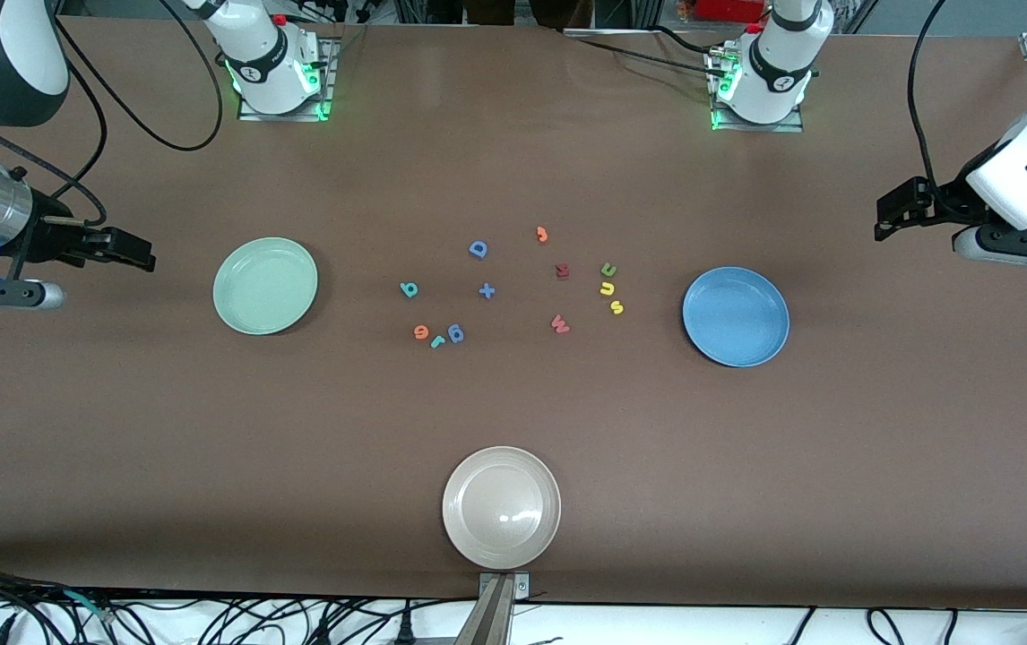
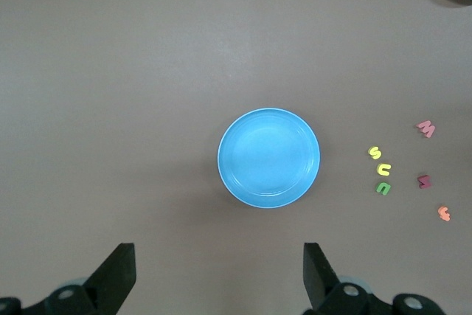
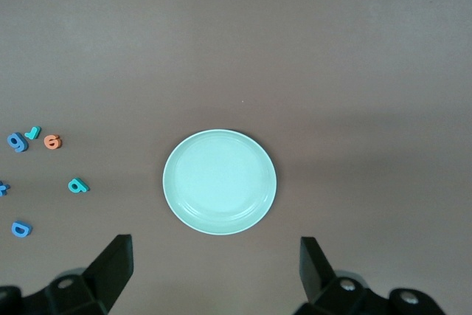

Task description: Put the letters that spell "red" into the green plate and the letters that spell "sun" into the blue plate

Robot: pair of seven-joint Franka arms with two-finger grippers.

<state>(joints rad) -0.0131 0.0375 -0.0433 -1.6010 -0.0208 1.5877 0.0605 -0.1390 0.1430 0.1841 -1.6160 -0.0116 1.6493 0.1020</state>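
The green plate point(image 1: 265, 286) lies toward the right arm's end, the blue plate point(image 1: 736, 316) toward the left arm's end. Between them lie the teal d point(image 1: 408, 288), orange e point(image 1: 421, 332) and teal r point(image 1: 437, 340), and closer to the blue plate the green n point(image 1: 608, 269), yellow u point(image 1: 607, 288) and yellow s point(image 1: 617, 307). My left gripper point(image 1: 883, 219) hangs open and empty above the table's end outside the blue plate point(image 2: 269, 158). My right gripper point(image 1: 142, 252) hangs open and empty outside the green plate point(image 3: 220, 182).
Other letters lie among them: a blue D point(image 1: 478, 249), blue plus point(image 1: 487, 290), blue g point(image 1: 455, 334), orange j point(image 1: 542, 235), dark red letter point(image 1: 562, 270) and red w point(image 1: 559, 324). A beige plate point(image 1: 501, 507) sits near the front edge.
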